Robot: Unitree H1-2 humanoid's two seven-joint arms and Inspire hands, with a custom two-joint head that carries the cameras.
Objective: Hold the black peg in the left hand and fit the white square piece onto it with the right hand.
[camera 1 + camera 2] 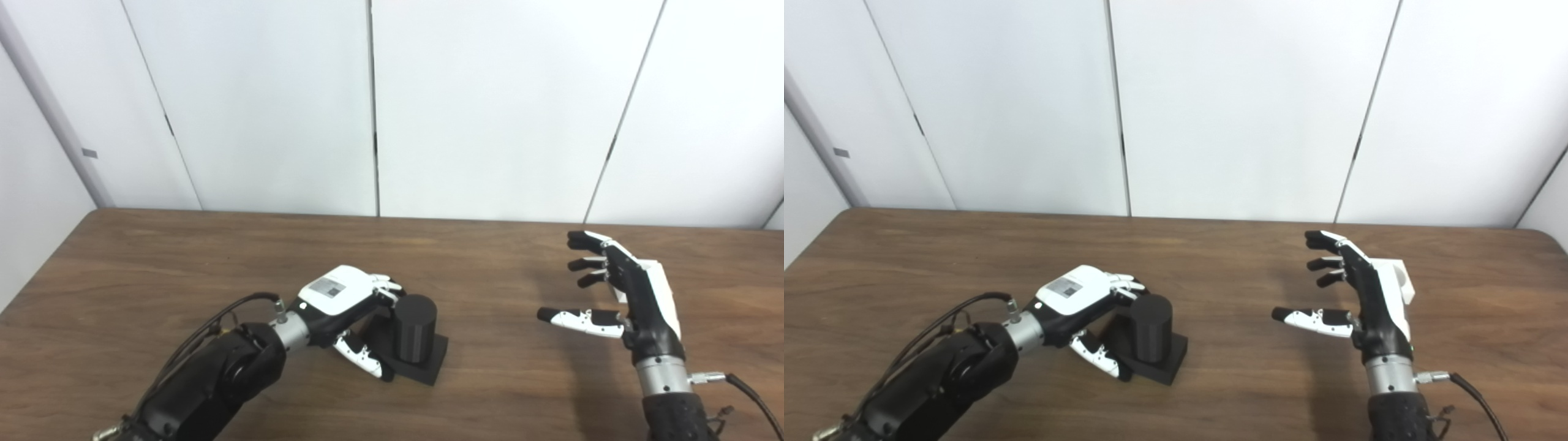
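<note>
The black peg (415,327), a round cylinder on a square black base (429,364), stands on the table left of centre. My left hand (343,300) is cupped against its left side, with the fingers (387,286) curled at the back of the cylinder and the thumb (361,355) spread out low by the base. The hand has not closed on the peg. My right hand (1360,294) is open and raised at the right, fingers spread and pointing left. The white square piece (1399,278) lies just behind it, mostly hidden by the palm.
The brown wooden table (184,269) runs to a white panelled wall at the back. A cable (1476,398) trails from the right wrist, and another cable (208,324) loops over the left forearm.
</note>
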